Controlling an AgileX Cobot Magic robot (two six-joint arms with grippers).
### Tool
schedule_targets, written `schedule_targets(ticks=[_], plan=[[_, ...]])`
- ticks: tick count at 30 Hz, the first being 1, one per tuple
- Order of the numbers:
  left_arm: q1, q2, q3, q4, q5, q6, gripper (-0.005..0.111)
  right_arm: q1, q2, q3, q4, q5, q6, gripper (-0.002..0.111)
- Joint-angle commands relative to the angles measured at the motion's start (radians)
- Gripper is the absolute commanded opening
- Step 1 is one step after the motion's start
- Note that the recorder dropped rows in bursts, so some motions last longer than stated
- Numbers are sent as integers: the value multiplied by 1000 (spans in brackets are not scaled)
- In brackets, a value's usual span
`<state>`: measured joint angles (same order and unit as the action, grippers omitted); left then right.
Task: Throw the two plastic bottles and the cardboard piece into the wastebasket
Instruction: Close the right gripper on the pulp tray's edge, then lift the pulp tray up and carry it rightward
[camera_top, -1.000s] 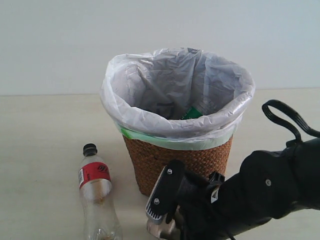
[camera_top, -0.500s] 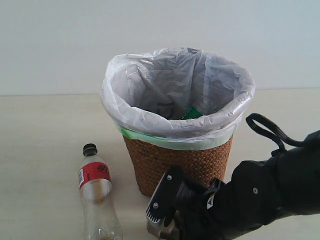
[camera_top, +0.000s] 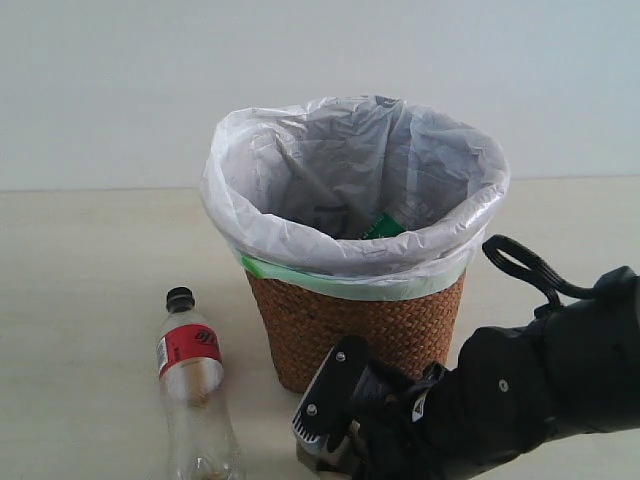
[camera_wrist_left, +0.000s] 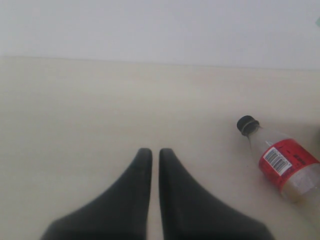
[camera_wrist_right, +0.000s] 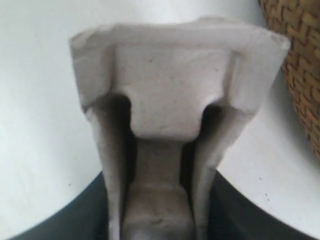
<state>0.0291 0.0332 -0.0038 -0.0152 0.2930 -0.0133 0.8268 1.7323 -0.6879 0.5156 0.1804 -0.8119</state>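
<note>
The wastebasket (camera_top: 352, 320), brown wicker with a white bag, stands mid-table. A bit of green label (camera_top: 383, 226) shows inside it, which looks like the green-capped bottle. The black-capped, red-labelled bottle (camera_top: 193, 390) lies on the table to the basket's left, also seen as the bottle (camera_wrist_left: 282, 164) in the left wrist view. My right gripper (camera_wrist_right: 157, 182) is shut on the cardboard piece (camera_wrist_right: 170, 105), low in front of the basket; only a sliver of the cardboard piece (camera_top: 322, 458) shows under the right gripper (camera_top: 330, 435). My left gripper (camera_wrist_left: 151, 154) is shut and empty, left of the bottle.
The pale table (camera_top: 90, 290) ends at a white wall (camera_top: 100, 80) behind the basket. The right arm's black body (camera_top: 520, 400) and its cable loop (camera_top: 525, 265) fill the lower right. The wicker side (camera_wrist_right: 300, 60) is close beside the held cardboard.
The right arm has sunk lower and its cable loop has dropped, with the cardboard piece still in the gripper. The bottle and the basket have not moved.
</note>
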Motion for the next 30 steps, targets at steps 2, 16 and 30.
schedule_targets(ticks=[2,16,30], plan=[[-5,-8,4,2,-8,5,5,3,0,-1,3,35,40,0],[-5,-8,4,2,-8,5,5,-68,-208,-1,-273,258,523,0],[-5,-8,4,2,-8,5,5,-291,-580,-15,-1098,747,1394,0]])
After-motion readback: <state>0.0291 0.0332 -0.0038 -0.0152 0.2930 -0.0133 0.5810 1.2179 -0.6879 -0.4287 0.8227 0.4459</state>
